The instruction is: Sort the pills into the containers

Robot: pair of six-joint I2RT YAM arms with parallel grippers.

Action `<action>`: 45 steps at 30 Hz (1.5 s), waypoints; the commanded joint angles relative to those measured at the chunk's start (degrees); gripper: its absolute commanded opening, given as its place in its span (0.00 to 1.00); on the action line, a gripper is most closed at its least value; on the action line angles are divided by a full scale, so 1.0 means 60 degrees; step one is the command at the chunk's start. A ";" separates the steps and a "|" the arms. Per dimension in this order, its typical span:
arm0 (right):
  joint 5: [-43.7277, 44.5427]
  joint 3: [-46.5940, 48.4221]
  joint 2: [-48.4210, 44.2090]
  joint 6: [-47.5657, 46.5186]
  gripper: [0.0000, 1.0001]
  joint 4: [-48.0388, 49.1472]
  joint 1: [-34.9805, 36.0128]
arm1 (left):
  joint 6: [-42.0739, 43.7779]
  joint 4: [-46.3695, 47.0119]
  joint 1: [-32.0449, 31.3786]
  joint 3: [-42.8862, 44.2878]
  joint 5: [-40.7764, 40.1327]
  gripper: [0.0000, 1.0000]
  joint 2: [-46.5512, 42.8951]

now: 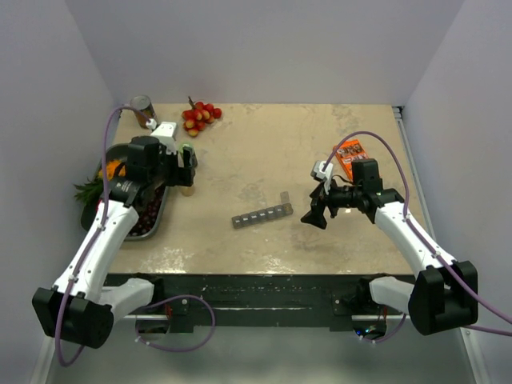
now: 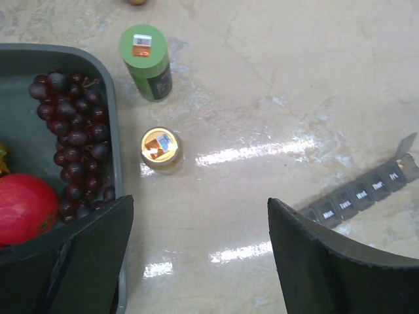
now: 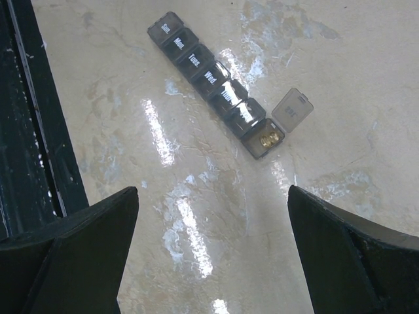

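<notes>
1. Progress: the task looks barely begun. Of the seven day-marked compartments of the pill organiser (image 3: 209,77), only the end one (image 3: 256,145) stands open, its lid (image 3: 292,110) flipped up, with a few yellowish pills (image 3: 267,139) in it.
2. The other six lids, Sun. through the sixth, are shut. What is under them cannot be told.
3. What is left, as I judge it: most of the pills sit in the small clear bottle (image 2: 161,149), seen as a yellowish-tan mass. Six compartments have yet to be opened and filled.
4. The organiser lies mid-bench (image 2: 294,78) between the two arms, its open end to the right and slightly farther back.
5. The small bottle stands upright at the left, just beside the dark tray (image 2: 112,118) of grapes (image 2: 75,137) and nearer than the green-capped bottle (image 2: 145,62).
6. Left jaws: spread wide and empty, hanging above the bench near the small bottle without touching it.
7. Right jaws: fully spread and empty, poised over the bench just right of the organiser.
</notes>
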 commanded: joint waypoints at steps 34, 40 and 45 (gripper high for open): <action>-0.0041 0.0078 0.0240 -0.0235 0.99 -0.0036 -0.0289 | 0.2014 0.5001 -0.2421 -0.4133 0.5390 0.99 -0.2171; -0.0041 0.0049 0.0211 -0.0250 0.99 -0.0036 -0.0303 | 0.3889 0.5176 -0.3257 -0.4426 0.4744 0.99 -0.1188; -0.0085 0.0034 0.0226 -0.0265 0.99 -0.0021 -0.0318 | 0.4813 0.6347 -0.3492 -0.5098 0.5050 0.99 -0.0969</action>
